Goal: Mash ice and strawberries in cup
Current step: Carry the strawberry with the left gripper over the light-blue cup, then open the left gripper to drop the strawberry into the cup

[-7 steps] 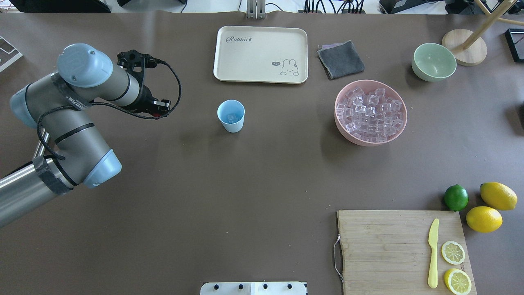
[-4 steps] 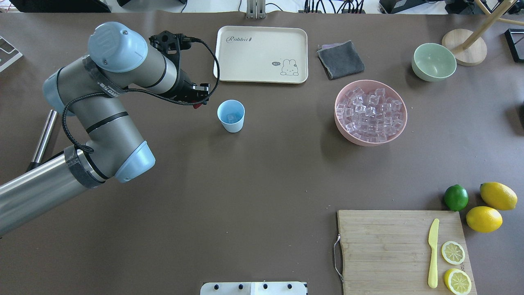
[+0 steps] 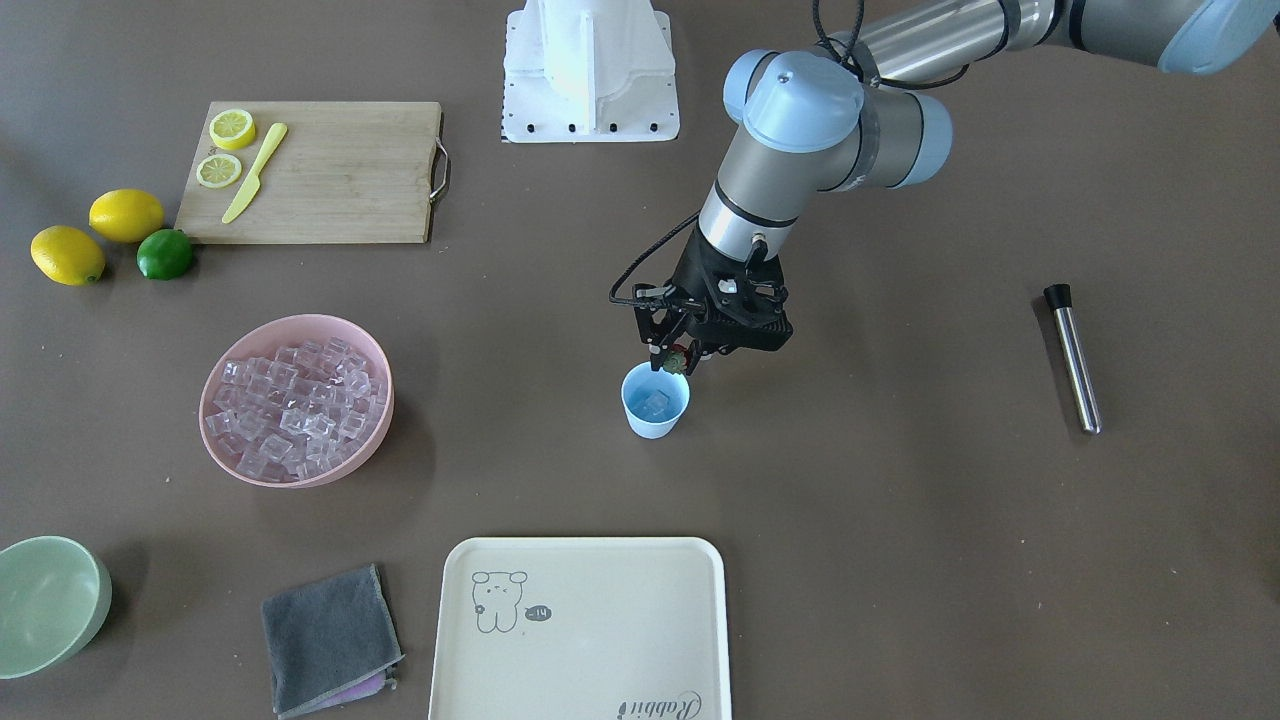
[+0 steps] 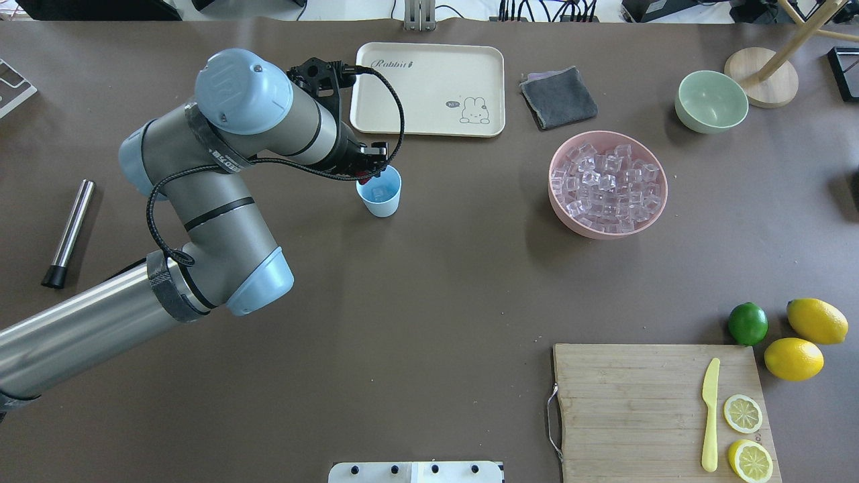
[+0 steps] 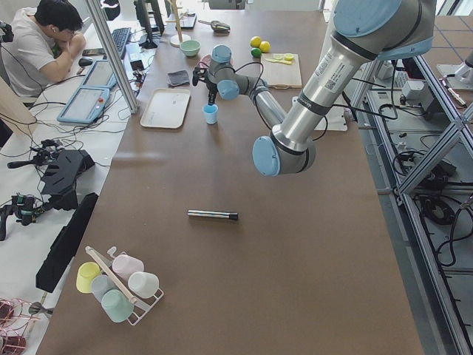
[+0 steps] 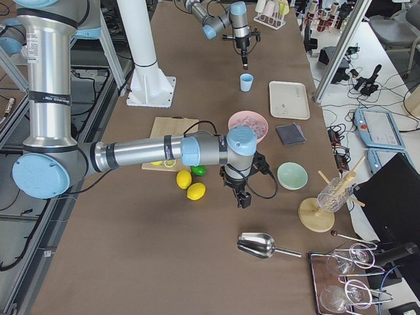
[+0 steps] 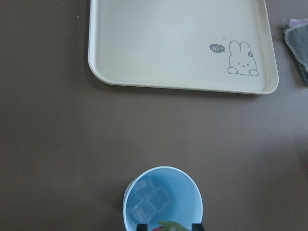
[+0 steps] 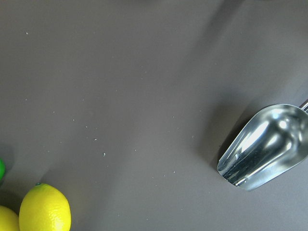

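We pinch the strawberry in our left jaws over the cup, which holds ice. Next we should centre, then spread them. Our right jaws stand open.

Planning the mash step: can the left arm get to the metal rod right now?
Probably not yet. The rod lies in the open on the arm's own side, but the left gripper is shut on the strawberry above the rim of the cup. It would likely need to drop that first.
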`<state>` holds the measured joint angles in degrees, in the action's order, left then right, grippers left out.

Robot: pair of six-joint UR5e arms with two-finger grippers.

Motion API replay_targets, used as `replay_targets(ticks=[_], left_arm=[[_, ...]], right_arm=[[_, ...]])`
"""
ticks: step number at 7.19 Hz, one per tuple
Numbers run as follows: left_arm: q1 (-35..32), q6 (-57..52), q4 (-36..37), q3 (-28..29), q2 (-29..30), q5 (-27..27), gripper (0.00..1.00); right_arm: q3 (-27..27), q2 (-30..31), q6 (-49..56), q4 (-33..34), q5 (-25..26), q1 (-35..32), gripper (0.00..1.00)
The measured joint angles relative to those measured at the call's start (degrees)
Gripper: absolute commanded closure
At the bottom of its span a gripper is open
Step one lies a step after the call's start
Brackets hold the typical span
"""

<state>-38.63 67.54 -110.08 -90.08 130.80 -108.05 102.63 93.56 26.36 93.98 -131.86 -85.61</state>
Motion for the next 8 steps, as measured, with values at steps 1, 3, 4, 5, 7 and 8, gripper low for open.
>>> replay_targets(ticks=[1,3,4,5,7,8], left_arm=[[0.2,0.0,-0.2,0.9,0.6,0.7,1.0],[0.5,0.0,-0.6,2.7,1.3,1.9,0.9],[0.8,0.1,-0.9,3.1,1.5,3.0,0.81],[1.1,0.1,-1.1,3.3,1.7,3.6,0.54],[1.5,0.1,-2.0,3.3,1.6,3.9,0.03],[1.6,0.0,-2.6,3.3,1.5,3.9,0.03]], right_arm=[[0.0,0.5,0.0,-0.4,-0.1,0.0,0.02],[0.1,0.9,-0.1,-0.8,-0.1,0.0,0.02],[0.3,1.1,-0.1,-0.8,-0.1,0.0,0.02],[0.4,1.3,0.0,-0.8,-0.2,0.0,0.02],[0.6,1.7,0.1,-0.9,-0.2,0.0,0.02],[0.6,1.8,0.0,-0.9,-0.2,0.0,0.02]])
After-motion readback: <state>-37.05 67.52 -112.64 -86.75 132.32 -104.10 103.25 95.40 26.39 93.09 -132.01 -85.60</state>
